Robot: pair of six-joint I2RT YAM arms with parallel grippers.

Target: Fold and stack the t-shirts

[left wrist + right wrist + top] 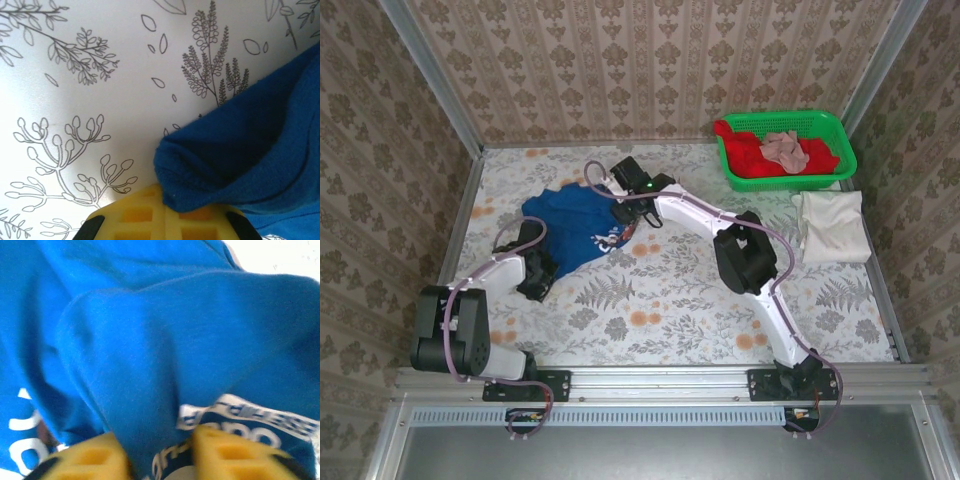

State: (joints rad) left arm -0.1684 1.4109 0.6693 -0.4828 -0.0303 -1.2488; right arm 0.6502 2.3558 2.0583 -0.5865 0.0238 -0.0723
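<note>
The blue t-shirt [575, 225] lies rumpled left of middle on the table [670, 300], the right arm's fingers [235, 457] closing on a fold at its far edge. The left arm's fingers [150, 215] meet its near hem, cloth over one pad; clamped or not, I cannot tell. The cream t-shirt [832, 225] lies folded beside the green basket [785, 148].

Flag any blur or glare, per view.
Right wrist: soft and smeared, the lettering on the blue t-shirt is unreadable. Left wrist: sharp, but the tablecloth is washed out mid-left and the shirt's fold is in shadow. Top external: crisp, evenly lit, no glare.
</note>
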